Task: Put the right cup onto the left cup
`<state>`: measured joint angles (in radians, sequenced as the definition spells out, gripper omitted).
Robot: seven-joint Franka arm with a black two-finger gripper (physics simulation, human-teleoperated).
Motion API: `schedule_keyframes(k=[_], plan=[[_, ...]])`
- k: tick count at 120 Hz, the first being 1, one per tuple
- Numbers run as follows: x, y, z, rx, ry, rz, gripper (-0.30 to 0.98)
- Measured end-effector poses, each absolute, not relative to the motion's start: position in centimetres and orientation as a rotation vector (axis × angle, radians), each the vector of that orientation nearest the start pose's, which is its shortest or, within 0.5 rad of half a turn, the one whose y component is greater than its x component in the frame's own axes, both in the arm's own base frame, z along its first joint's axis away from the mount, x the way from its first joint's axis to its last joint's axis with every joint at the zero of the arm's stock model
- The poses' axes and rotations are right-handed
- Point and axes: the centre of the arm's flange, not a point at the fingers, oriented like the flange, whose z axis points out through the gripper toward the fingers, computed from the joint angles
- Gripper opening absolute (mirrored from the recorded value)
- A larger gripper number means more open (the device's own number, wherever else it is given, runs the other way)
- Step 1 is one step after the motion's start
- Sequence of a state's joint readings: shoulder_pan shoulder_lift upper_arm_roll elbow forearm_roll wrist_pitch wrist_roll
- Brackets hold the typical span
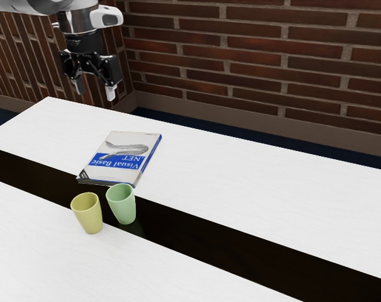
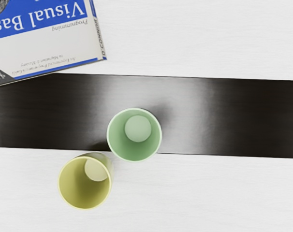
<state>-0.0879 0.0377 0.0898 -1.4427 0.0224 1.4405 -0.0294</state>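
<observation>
Yellow cup (image 1: 89, 217), tapered, upright, open-topped; pale-green cup (image 1: 124, 209) just beside, same shape. End effector (image 1: 95, 90) spread wide.

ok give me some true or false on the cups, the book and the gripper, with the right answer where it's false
1. The tapered green cup and tapered yellow cup stand upright. True.
2. The yellow cup is inside the green cup. False: it stands beside it.
3. The black two-finger gripper is open. True.
4. The blue-and-white book is closed. True.
5. Its cover reads "Python". False: it reads "Visual Basic".
</observation>
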Motion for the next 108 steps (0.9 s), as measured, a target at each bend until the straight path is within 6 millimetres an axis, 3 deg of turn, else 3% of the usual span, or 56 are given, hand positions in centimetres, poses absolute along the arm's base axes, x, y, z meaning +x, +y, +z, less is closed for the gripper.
schedule_keyframes(k=[20, 32, 69, 108], plan=[[55.6, 0.2, 64.9, -3.114, -0.054, 0.059, 0.66], [56.5, 0.3, 63.6, -3.11, -0.057, 0.076, 0.66], [60.4, -2.2, 55.8, -3.118, -0.001, 0.138, 0.66], [61.4, -3.4, 47.4, -3.154, -0.043, 0.154, 0.66]])
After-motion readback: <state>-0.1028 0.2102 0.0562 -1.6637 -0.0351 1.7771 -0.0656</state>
